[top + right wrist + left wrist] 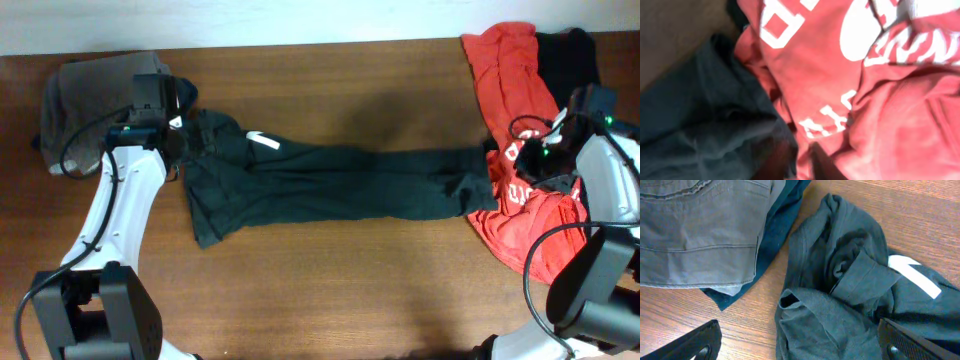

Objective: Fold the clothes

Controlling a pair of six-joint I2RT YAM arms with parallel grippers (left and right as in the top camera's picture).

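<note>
red garment (pixel 900 115) blurred, its white lettering (pixel 782 25) unreadable, grey garment (pixel 695 235) cut off above

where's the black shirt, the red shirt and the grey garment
black shirt (pixel 330 185): overhead view, middle of its stretched-out body
red shirt (pixel 505 70): overhead view, plain upper part, above the white lettering
grey garment (pixel 695 230): left wrist view, flat stitched panel
</note>
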